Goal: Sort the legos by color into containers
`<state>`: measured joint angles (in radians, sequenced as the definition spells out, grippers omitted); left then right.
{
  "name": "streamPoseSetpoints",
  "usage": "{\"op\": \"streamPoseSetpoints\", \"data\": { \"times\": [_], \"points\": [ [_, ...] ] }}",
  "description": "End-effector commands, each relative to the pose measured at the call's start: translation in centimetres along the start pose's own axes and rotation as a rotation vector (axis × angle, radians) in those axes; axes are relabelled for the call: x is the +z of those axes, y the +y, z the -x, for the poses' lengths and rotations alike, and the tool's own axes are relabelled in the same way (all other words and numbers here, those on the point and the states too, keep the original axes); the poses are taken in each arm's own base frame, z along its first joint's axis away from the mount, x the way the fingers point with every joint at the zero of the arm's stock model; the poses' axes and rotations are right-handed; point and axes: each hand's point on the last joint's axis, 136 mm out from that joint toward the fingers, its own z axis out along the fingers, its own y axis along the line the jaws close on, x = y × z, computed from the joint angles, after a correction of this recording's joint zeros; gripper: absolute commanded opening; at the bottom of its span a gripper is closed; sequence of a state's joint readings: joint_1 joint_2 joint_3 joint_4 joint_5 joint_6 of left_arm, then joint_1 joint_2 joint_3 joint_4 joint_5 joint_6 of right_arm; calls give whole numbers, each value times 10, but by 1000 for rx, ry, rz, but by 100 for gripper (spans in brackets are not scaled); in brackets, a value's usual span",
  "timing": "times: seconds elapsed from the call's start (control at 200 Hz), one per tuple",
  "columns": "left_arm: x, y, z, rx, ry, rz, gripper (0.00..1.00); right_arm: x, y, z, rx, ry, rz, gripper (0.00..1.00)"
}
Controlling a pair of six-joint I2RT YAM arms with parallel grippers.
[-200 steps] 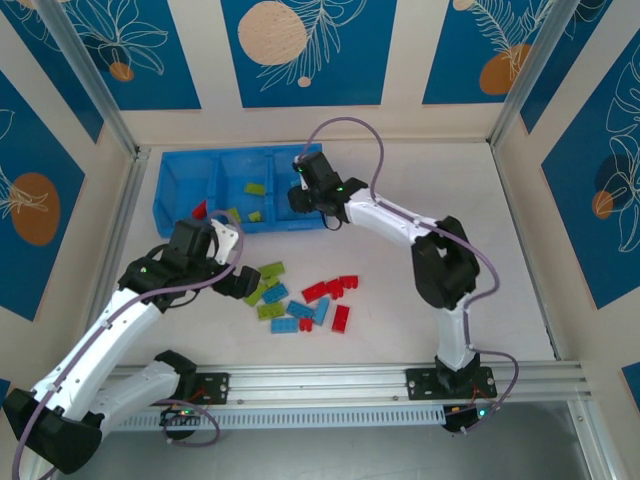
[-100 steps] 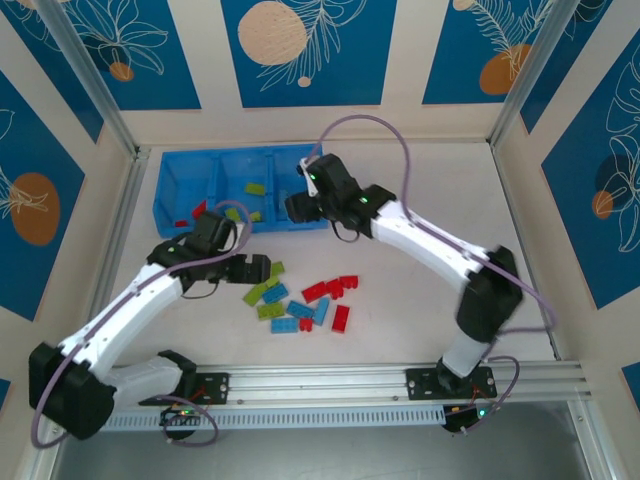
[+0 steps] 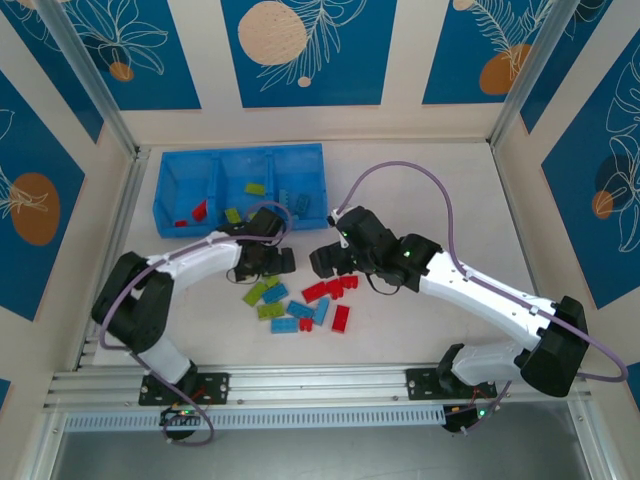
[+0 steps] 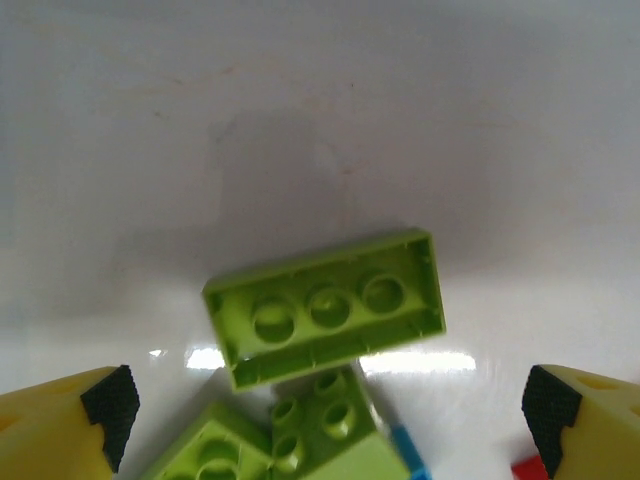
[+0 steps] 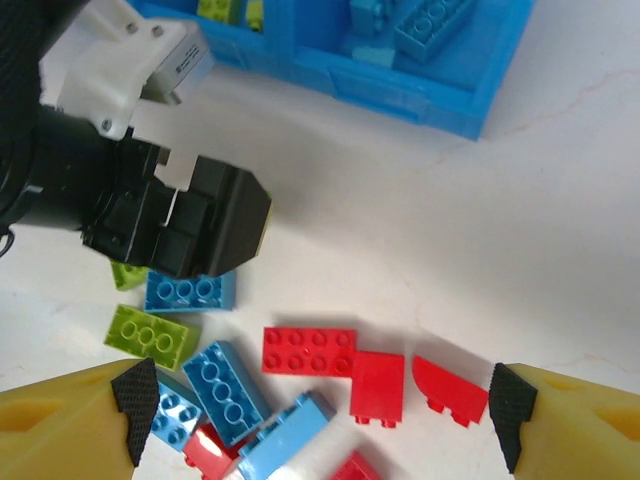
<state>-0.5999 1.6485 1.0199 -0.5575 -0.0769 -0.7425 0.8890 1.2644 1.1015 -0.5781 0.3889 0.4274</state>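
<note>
A lime green lego (image 4: 325,305), loose on the counter (image 4: 320,120), is being straddled by the left gripper (image 4: 330,410), jaws released (presumably for pickup); the right gripper (image 5: 322,412), jaws likewise released, is being poised above red legos (image 5: 308,352).

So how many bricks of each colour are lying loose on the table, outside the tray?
Red bricks: 5
Blue bricks: 4
Green bricks: 4
Total: 13

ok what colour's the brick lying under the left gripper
Lime green brick; the left wrist view shows it best.
</note>
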Motion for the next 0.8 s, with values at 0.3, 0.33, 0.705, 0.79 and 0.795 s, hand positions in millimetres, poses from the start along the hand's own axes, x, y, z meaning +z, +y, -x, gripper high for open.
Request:
{"op": "streamPoseSetpoints", "data": {
  "times": [0.3, 0.33, 0.705, 0.79, 0.795],
  "points": [
    [32, 15, -5, -4, 44, 142, 70, -12, 3, 3, -9, -27, -8, 89],
    [31, 15, -5, 3, 45, 142, 66, -13, 4, 4, -11, -30, -8, 89],
    [-77, 12, 45, 18, -239, 92, 53, -17, 12, -1, -31, -27, -16, 89],
    [-101, 20, 77, 17, -363, 137, 53, -19, 13, 1, -32, -34, -14, 89],
    [-102, 21, 80, 17, -370, 143, 53, -19, 13, 1, -32, -35, -13, 89]
  ]
}}
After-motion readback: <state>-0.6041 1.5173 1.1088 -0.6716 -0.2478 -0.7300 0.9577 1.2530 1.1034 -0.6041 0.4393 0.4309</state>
